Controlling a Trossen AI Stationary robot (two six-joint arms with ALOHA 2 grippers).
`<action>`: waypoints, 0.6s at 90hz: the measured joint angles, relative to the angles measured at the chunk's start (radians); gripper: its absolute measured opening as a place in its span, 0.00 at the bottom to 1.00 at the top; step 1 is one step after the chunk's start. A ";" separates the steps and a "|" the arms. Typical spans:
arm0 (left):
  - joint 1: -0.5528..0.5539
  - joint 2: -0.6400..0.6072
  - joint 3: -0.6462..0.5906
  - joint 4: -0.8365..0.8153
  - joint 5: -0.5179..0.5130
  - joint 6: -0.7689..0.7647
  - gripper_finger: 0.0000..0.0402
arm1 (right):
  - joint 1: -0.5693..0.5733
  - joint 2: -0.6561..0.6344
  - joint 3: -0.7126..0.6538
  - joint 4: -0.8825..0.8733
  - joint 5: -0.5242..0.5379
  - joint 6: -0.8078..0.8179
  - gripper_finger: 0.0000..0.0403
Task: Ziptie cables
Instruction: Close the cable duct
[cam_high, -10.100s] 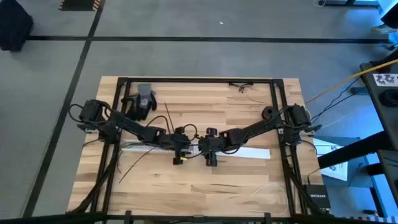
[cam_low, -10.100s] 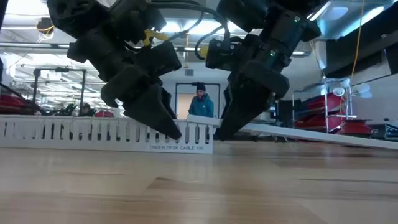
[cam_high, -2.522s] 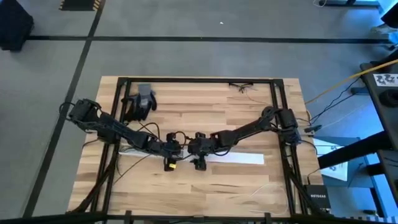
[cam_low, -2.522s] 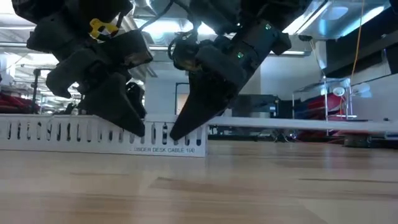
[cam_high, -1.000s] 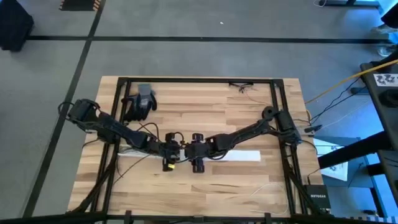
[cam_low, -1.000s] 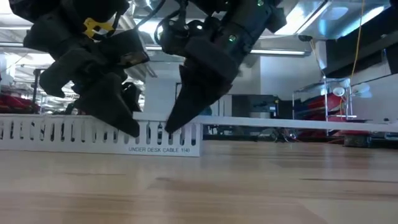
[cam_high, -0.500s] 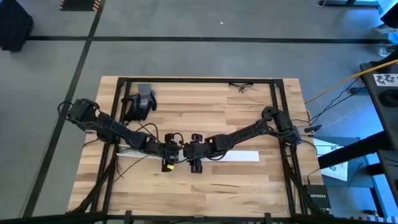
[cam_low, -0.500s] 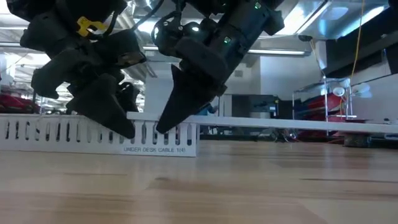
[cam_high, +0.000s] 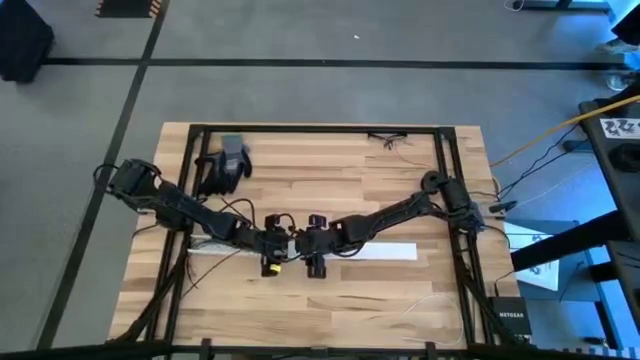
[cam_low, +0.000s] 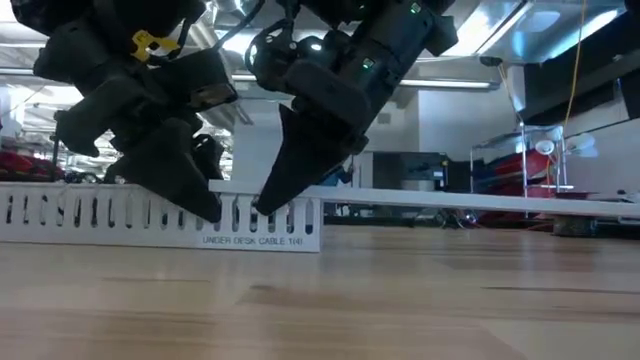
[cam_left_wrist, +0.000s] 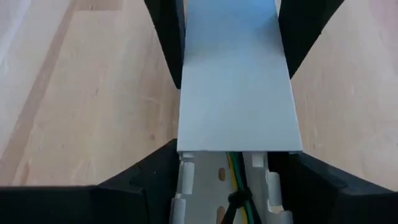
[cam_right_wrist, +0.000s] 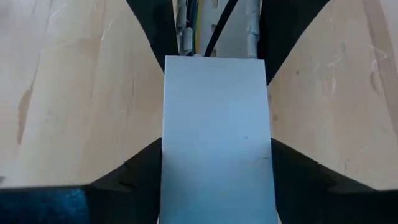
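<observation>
While the cables (cam_left_wrist: 235, 186) lie inside the white tray (cam_low: 120, 215), the left end effector (cam_high: 272, 243) and right end effector (cam_high: 305, 243) both straddle it, fingers spread around the lid (cam_right_wrist: 216, 137).

A white lid (cam_left_wrist: 236, 93) covers only one end of the tray (cam_low: 120, 215), blocking access there.

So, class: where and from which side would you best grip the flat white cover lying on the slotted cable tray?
Probably from above, across its width, by the two long edges. The white cover is a flat, thin, long strip on the slotted tray, so only its narrow width fits between fingers. The left gripper and right gripper each straddle it this way near its end over the cables.
</observation>
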 joint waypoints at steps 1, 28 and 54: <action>-0.001 0.000 0.000 0.001 -0.003 0.003 0.56 | 0.000 0.000 0.000 -0.001 0.000 0.000 0.57; -0.020 -0.040 0.000 -0.026 -0.034 0.047 0.56 | -0.002 0.000 0.000 -0.005 0.001 -0.002 0.57; -0.012 -0.041 0.000 -0.036 -0.011 0.054 0.56 | -0.002 0.000 -0.001 -0.006 -0.001 -0.010 0.57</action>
